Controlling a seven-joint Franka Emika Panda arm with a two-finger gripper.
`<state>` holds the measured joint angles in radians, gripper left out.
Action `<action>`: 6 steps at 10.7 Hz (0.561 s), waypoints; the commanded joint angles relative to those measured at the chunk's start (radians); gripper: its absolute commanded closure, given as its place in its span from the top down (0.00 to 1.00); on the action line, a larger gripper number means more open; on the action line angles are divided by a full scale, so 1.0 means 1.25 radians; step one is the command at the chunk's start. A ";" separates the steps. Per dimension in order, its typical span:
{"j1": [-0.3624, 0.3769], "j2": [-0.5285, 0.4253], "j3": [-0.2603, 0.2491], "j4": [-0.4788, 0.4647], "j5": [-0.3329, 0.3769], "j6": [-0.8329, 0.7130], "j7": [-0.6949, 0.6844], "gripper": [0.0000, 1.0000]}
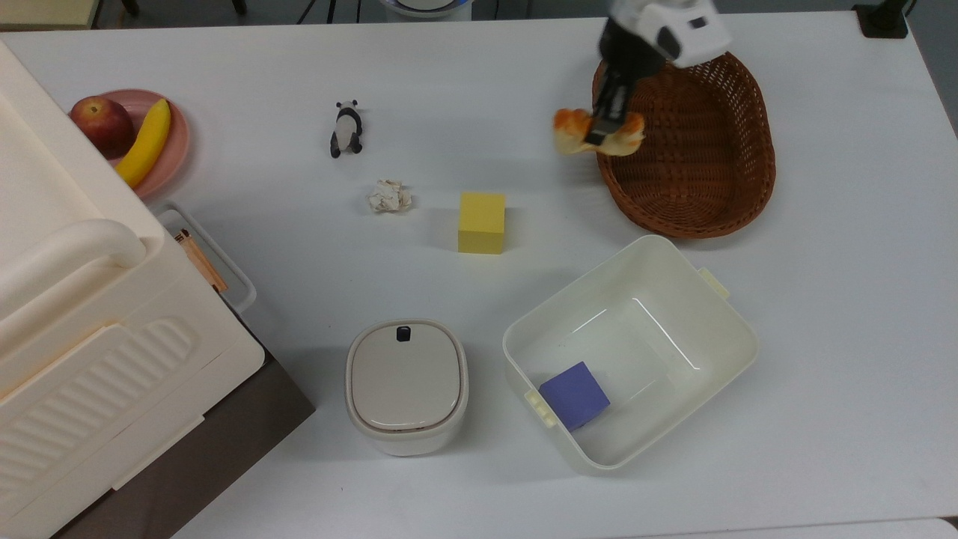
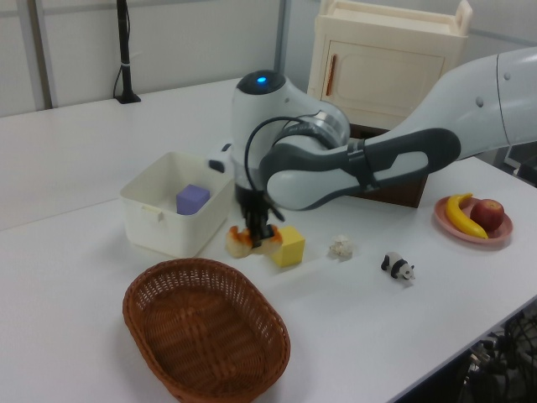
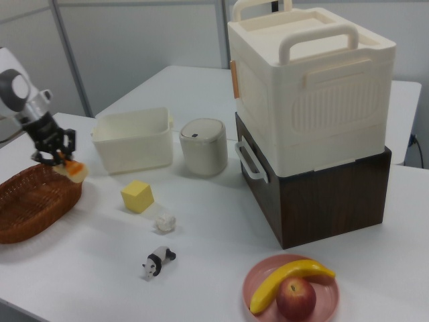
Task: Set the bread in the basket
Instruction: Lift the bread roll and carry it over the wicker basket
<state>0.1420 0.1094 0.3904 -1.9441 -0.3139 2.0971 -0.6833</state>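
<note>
Basket (image 1: pixel 696 157): dark brown woven wicker, rough, open weave at rim. Bread (image 1: pixel 599 135): glossy orange-brown top, pale matt underside. Desk (image 1: pixel 838 299): smooth white, matt w/ slight sheen. Tub (image 1: pixel 718 329): cream plastic, smooth, glossy inside. Purple cube (image 1: pixel 575 394) and yellow cube (image 1: pixel 481 222): matt, look like foam. Paper ball (image 1: pixel 389 196): crumpled white paper. Bin (image 1: pixel 406 385): smooth off-white plastic, satin lid. Cabinet (image 3: pixel 312 107): cream plastic top, ribbed front; base dark wood-look, matt. Arm (image 2: pixel 336 159): glossy white plastic shell, dark grey parts. Plate (image 3: pixel 268 288): pink, smooth. Panda (image 1: pixel 346 129): black-white, looks like plastic.
</note>
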 commanded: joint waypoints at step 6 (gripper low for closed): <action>0.153 0.022 -0.006 0.000 0.006 -0.036 0.044 1.00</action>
<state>0.3130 0.1302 0.3939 -1.9469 -0.3138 2.0770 -0.6363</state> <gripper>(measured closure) 0.811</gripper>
